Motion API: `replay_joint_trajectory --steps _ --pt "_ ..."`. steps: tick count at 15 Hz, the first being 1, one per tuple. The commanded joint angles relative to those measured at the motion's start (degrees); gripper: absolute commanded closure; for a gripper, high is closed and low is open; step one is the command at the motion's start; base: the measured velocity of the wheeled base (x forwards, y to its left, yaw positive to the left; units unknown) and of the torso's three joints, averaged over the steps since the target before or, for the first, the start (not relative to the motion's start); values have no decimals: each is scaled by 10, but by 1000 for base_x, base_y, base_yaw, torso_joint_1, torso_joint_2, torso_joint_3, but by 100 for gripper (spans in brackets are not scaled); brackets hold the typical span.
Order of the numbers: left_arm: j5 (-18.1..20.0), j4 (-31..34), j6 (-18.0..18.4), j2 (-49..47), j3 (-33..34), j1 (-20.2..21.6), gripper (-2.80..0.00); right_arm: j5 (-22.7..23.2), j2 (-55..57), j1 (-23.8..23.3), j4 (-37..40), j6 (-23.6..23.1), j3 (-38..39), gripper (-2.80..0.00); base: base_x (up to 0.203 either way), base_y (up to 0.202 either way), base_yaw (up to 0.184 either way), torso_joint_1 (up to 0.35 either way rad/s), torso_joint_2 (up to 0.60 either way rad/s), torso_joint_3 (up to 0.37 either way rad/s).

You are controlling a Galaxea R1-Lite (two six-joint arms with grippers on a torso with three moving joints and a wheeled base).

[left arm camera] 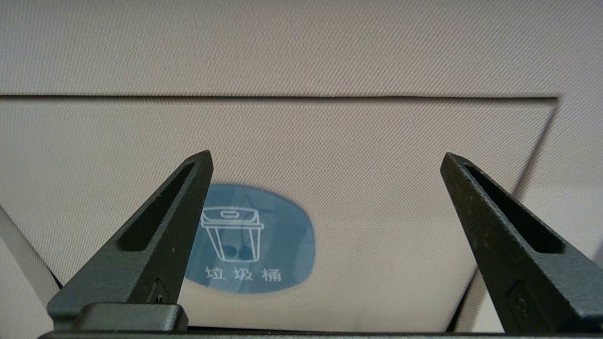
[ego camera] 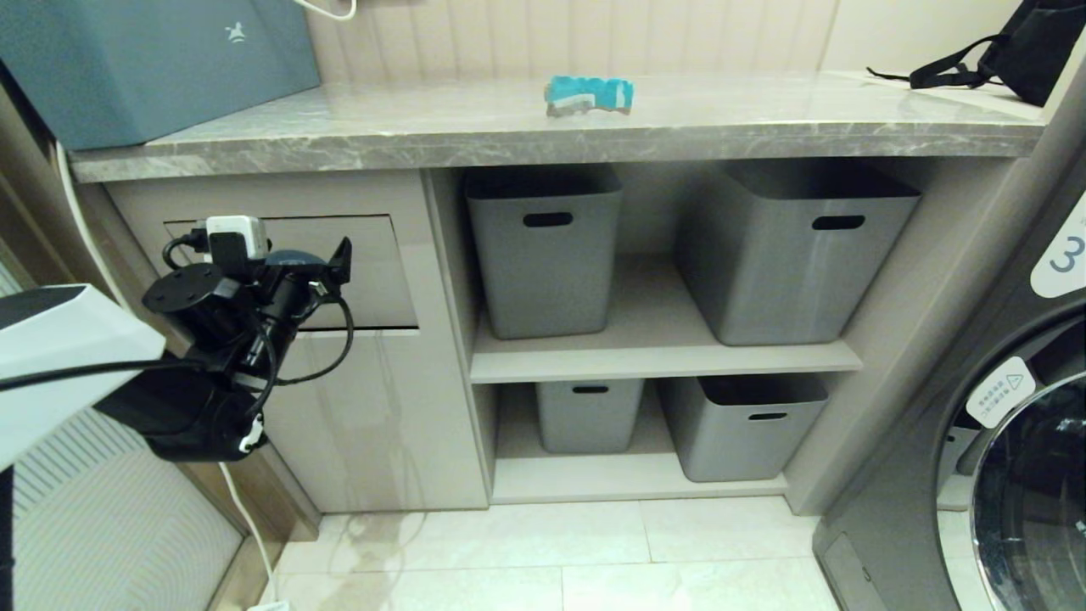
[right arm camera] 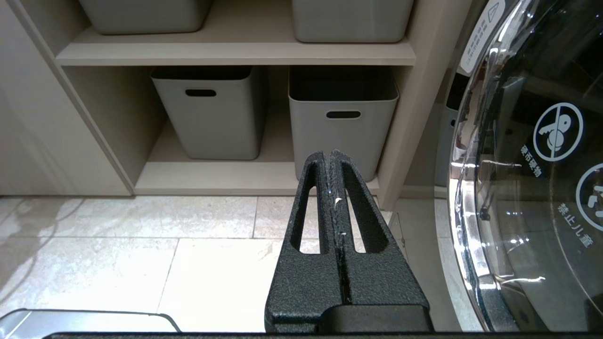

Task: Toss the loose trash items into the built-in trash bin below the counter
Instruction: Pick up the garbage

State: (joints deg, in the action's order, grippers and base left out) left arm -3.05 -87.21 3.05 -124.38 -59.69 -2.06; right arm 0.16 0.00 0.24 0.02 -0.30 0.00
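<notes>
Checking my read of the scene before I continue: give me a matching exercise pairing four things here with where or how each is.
Things:
1. left gripper
2. right gripper
3. teal wrapper scrap
4. black bag

Places or states:
A. lying mid-counter
B. shut, pointing nearly level toward the lower grey bins
C. open, empty, facing the trash bin flap
D. at the counter's far right end

Pairs: 1-C, 2-B, 3-A, 4-D

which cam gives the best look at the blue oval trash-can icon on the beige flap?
Left wrist view: the blue oval trash-can icon sits close and nearly whole between the open left claw tips. In the head view that claw hides it. The right wrist view misses it entirely.
</notes>
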Motion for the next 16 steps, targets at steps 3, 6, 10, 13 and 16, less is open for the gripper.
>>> replay_joint_trajectory --steps 3,6,10,13,16 --pt "19 29 -6 41 105 -1 -280 0 -1 0 0 0 0 0 0 0 0 0 0 0" --pt "21 69 10 59 53 -6 -280 0 -1 0 0 0 0 0 0 0 0 0 0 0" --pt "6 89 14 128 98 -24 -280 0 0 0 1 0 0 0 0 0 0 0 0 0" --pt "6 153 15 222 136 -28 -280 0 -1 0 0 0 0 0 0 0 0 0 0 0" --pt "8 286 20 348 203 -28 -280 0 -1 0 0 0 0 0 0 0 0 0 0 0"
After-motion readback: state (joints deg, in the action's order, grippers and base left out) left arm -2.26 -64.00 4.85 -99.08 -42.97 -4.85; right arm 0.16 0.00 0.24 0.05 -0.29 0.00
